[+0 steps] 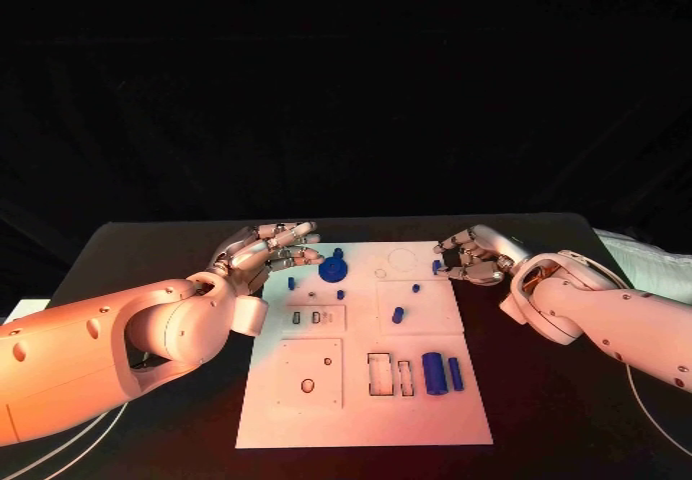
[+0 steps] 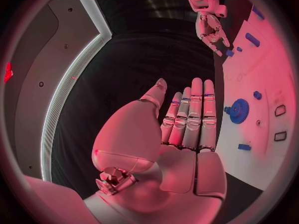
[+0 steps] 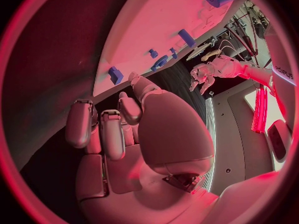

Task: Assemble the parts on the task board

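Parts on the task board lie between two empty hands at its far end

Parts are spread over the white task board [image 1: 361, 400], and neither hand holds one. The left hand [image 1: 271, 248] hovers over the board's far left corner with fingers extended and slightly apart, nothing in its grasp; the left wrist view shows the fingers [image 2: 194, 115] straight and side by side, palm bare. Just beside its fingertips, toward the board's middle, lies the blue gear [image 1: 333, 268], the part nearest this hand, with a small blue peg [image 1: 291, 283] close by on the robot's side.

The right hand [image 1: 472, 256] sits at the board's far right edge, fingers curled inward on nothing that I can see; the right wrist view shows the fingers [image 3: 102, 132] bent with no part between them. A small blue part [image 1: 436, 267] lies just beside its fingertips, and a blue pin [image 1: 398, 315] lies farther toward the robot.

Well away from both hands, at the board's near end, a thick blue cylinder [image 1: 434, 373] and a thinner blue rod [image 1: 456, 373] lie side by side, long axes running toward the robot, next to empty rectangular slots [image 1: 379, 375]. In my judgement the right hand is the nearer to them.

No writing on the board or parts is readable.
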You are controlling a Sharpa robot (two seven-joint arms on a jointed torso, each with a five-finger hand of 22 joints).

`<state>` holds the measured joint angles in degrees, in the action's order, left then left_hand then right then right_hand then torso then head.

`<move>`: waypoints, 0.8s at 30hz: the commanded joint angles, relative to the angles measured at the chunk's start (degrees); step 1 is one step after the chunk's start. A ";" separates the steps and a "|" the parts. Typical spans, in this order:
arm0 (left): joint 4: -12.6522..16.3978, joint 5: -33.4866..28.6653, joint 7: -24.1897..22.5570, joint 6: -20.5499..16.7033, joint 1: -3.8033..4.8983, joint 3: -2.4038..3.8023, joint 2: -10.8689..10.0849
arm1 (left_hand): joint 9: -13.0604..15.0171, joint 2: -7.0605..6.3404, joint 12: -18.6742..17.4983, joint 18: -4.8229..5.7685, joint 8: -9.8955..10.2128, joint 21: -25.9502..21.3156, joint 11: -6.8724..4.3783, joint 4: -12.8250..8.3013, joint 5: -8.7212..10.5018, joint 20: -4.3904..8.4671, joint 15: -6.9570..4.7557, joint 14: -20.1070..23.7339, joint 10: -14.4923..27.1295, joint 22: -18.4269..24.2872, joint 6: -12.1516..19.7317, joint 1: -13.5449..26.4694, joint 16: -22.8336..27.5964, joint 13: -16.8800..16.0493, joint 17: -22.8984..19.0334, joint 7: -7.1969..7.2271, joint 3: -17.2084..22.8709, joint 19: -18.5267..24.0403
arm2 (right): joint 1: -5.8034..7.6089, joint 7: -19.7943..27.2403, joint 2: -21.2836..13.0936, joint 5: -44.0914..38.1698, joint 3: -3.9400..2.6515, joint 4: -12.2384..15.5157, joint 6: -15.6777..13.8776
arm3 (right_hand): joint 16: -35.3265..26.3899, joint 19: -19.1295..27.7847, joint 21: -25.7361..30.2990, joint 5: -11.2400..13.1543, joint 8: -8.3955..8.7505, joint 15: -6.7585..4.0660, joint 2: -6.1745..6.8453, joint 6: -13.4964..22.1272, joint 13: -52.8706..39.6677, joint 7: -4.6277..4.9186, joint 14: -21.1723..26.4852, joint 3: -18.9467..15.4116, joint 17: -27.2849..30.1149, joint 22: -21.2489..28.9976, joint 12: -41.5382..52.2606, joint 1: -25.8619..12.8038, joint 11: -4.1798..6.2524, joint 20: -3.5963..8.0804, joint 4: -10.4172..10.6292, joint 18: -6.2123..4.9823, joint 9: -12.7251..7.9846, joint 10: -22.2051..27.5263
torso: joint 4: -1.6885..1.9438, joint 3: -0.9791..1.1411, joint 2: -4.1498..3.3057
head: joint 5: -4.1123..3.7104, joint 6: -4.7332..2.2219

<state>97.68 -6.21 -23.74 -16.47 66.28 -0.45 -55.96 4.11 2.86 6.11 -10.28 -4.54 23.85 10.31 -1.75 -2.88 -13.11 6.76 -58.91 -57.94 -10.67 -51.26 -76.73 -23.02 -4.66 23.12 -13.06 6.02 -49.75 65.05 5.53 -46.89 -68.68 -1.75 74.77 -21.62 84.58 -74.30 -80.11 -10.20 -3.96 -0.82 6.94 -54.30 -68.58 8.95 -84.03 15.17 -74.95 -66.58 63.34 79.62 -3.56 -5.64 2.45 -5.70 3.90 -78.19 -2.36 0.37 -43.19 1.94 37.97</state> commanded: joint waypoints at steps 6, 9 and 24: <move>0.29 -0.16 -0.34 1.24 0.03 0.03 0.05 | 0.03 0.43 0.16 -0.11 0.28 -0.26 -0.08 -0.31 -0.09 0.03 0.05 0.43 0.37 0.09 0.28 -0.21 0.36 0.07 0.01 -0.67 -0.06 0.39 | -0.35 -2.79 1.16 -1.55 0.00 -1.03 1.18 | 0.33 -0.46 -0.30 -0.13 -0.05 0.23 -0.60 -0.96 -0.19 -0.07 -4.10 0.03 -5.84 -0.13 0.28 -0.38 0.02 -0.16 0.15 1.00 0.06 -0.52 | -0.02 0.04 0.03 | 0.17 0.53; 0.32 -0.16 -0.32 1.28 0.03 0.03 0.06 | 0.03 0.43 0.16 -0.11 0.28 -0.26 -0.08 -0.31 -0.09 0.03 0.05 0.43 0.37 0.09 0.28 -0.21 0.36 0.07 0.01 -0.67 -0.06 0.39 | -0.39 -3.25 1.43 -1.78 0.00 -1.34 1.31 | 0.38 -0.51 -0.34 -0.01 -0.17 0.21 -0.77 -1.39 -0.35 -0.11 -4.11 0.08 -5.93 -0.21 0.46 -0.50 0.05 -0.15 0.12 1.02 0.11 -0.57 | -0.04 0.04 0.08 | 0.18 0.61; 0.57 -0.16 -0.27 1.39 0.02 0.03 0.10 | 0.03 0.43 0.16 -0.11 0.28 -0.26 -0.08 -0.31 -0.09 0.03 0.05 0.43 0.37 0.09 0.28 -0.21 0.36 0.07 0.01 -0.67 -0.06 0.39 | -0.44 -4.52 2.18 -2.53 0.00 -2.36 2.59 | 0.65 -0.73 -0.49 0.47 -0.61 0.01 -1.35 -3.19 -0.75 -0.44 -4.19 0.39 -6.42 -0.53 0.87 -0.74 0.32 -0.01 -0.15 1.06 0.23 -0.67 | -0.04 0.09 0.07 | -0.08 0.54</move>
<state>98.07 -6.23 -23.68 -16.30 66.28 -0.46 -55.93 4.11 2.86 6.11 -10.28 -4.54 23.85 10.31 -1.75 -2.88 -13.11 6.76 -58.91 -57.94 -10.67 -51.26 -76.73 -23.02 -4.66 23.12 -13.06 6.02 -49.75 64.66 1.63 -44.83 -70.26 -1.74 72.48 -20.37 84.89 -74.71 -80.33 -9.88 -4.20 -0.82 6.18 -57.20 -69.24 8.50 -84.02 15.28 -74.93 -67.02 64.01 78.86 -3.35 -5.64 2.34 -5.70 4.07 -78.40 -2.44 0.44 -43.10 1.93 38.56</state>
